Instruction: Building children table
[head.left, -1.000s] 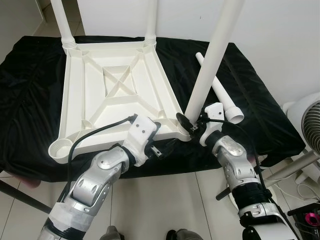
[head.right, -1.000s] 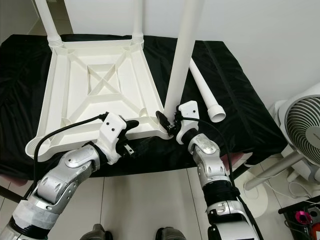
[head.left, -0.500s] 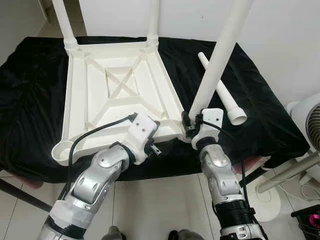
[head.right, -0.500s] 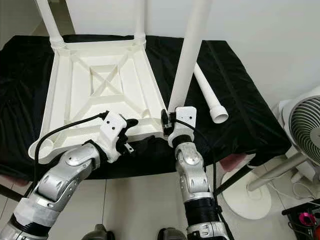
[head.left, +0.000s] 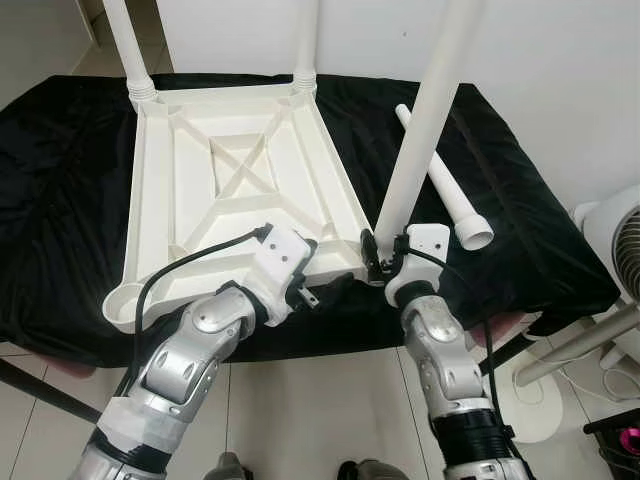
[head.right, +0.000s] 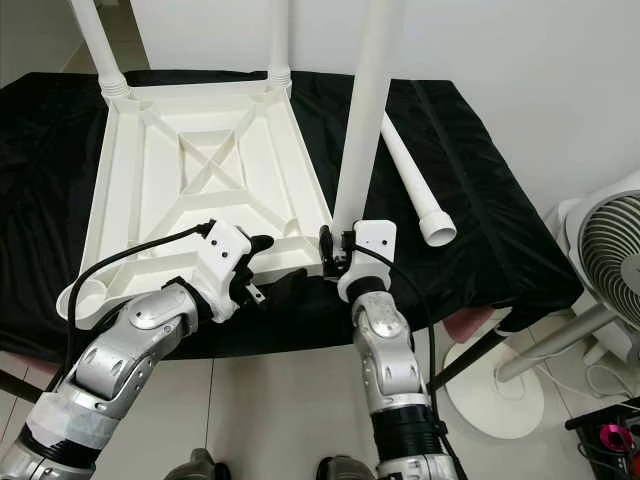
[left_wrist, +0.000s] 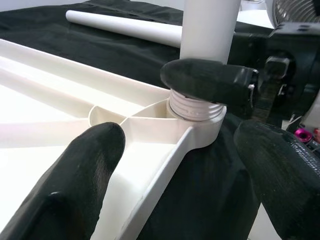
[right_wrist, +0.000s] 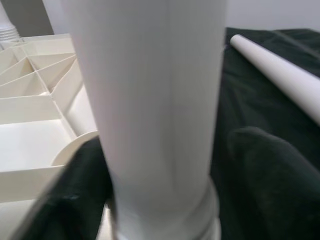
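A white table top (head.left: 135, 200) lies upside down on a black cloth (head.left: 60, 150). Two legs (head.left: 125, 45) (head.left: 306, 40) stand in its far corners. A third leg (head.left: 425, 120) rises from the near right corner socket, its threaded collar (left_wrist: 195, 107) seated there. My right gripper (head.right: 335, 245) is open around this leg just above the collar, one finger (right_wrist: 85, 190) on each side. My left gripper (head.right: 277, 265) is open, its fingers (left_wrist: 85, 170) set wide astride the near rim beside that corner. A loose leg (head.left: 450, 195) lies on the cloth to the right.
The near left corner socket (head.left: 120, 300) holds nothing. A white standing fan (head.right: 605, 260) is to the right of the cloth-covered table, its round base (head.left: 530, 415) on the tiled floor. A white wall stands behind.
My right forearm swung from the right side to directly under the corner while keeping the fingers around the leg. The leg's top tipped slightly leftward. My left gripper stayed at the rim.
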